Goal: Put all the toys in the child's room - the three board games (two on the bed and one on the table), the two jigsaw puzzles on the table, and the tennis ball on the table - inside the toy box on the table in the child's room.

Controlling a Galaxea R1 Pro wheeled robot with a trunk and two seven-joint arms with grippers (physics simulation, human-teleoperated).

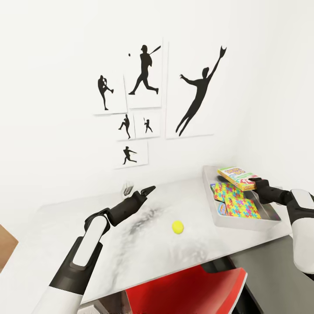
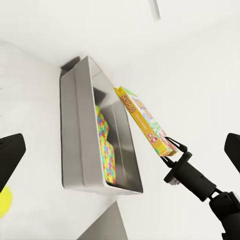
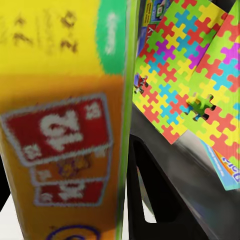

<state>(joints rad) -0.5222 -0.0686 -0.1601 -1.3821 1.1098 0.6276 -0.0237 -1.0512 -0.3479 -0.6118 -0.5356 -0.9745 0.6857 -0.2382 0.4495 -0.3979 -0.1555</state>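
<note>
Clamped in the right gripper by one end, the flat yellow, green and red printed board-game box is held above the shallow grey rectangular toy box, its long axis running away from the fingertips over the multicoloured jigsaw slabs directly below. The small yellow-green tennis ball is left on the light-grey table, nearer the left gripper, whose fingers are held apart and empty.

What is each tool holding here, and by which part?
The right tool grips the SKIP-BO box by its near end, above the toy box. The left tool holds nothing; it looks open in its wrist view.
</note>
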